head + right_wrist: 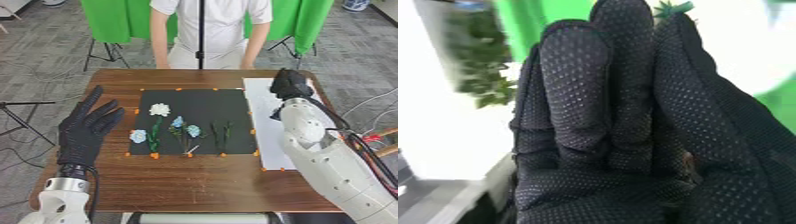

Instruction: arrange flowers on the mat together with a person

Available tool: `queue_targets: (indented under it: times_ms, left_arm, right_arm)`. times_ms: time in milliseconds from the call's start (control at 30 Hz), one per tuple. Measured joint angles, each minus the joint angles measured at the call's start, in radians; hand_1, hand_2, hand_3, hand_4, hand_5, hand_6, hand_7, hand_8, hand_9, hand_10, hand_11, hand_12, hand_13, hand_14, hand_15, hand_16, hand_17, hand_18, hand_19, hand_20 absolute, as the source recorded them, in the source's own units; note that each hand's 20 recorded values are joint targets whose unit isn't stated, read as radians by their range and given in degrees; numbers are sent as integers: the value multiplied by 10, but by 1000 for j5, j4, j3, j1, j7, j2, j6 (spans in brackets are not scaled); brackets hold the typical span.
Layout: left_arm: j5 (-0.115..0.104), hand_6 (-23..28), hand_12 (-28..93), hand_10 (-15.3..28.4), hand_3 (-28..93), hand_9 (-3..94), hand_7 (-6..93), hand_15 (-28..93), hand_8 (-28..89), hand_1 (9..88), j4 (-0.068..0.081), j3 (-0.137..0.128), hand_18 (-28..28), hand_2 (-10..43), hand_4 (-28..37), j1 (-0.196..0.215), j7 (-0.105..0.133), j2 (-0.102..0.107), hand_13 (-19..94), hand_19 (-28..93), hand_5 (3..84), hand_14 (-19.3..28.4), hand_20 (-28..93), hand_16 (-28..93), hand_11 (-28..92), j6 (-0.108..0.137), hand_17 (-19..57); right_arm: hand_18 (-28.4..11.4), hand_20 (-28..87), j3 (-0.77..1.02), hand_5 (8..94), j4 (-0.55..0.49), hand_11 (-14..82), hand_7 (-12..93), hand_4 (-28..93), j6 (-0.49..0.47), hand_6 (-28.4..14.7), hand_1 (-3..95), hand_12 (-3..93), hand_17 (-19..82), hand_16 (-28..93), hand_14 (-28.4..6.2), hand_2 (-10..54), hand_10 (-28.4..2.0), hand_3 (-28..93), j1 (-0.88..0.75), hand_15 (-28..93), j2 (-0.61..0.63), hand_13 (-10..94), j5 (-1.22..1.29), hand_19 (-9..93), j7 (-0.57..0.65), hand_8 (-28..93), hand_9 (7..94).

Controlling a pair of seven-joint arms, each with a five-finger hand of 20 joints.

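At the left side of the table, my left hand (82,127) is open, clear of the mat. My right hand (290,85) is over the far part of the white sheet. On the black mat (200,97) lie a white flower (159,109), a blue flower (138,136) at the near left corner, more light-blue flowers (193,131) near the middle and thin green stems (227,134) to the right. In the right wrist view, my right hand (624,105) pinches a small green plant piece (675,8) between thumb and fingertips; the rest of it is hidden.
A white sheet (274,145) lies right of the mat on the brown table (195,185). Orange pieces (155,156) line the mat's edges. A small dark thing (274,114) shows beside my right forearm; I cannot tell what it is. A thin dark pole (202,40) stands at the far edge.
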Motion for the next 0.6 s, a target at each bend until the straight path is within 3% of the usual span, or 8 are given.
queue_targets:
  times_ms: [400, 600]
  left_arm:
    - [-3, 59, 97, 206, 748, 337, 85, 484, -86, 194, -3, 0, 284, 110, -283, 6, 10, 7, 261, 707, 309, 276, -215, -98, 224, 8, -51]
    - [-11, 59, 97, 207, 751, 338, 87, 485, -88, 196, -7, -3, 284, 108, -283, 17, 14, 11, 262, 706, 310, 276, -212, -98, 227, 13, -52]
  right_arm:
    - [-172, -16, -53, 853, -69, 187, 122, -283, -187, 48, 538, 270, 274, 147, -52, -95, -79, 674, -15, 591, -144, 773, -5, 878, -114, -25, 910]
    - [-174, 11, -44, 801, -99, 159, 119, -283, -245, 52, 506, 236, 223, 172, -55, -95, -89, 693, -74, 530, -144, 713, -27, 796, -168, -43, 823]
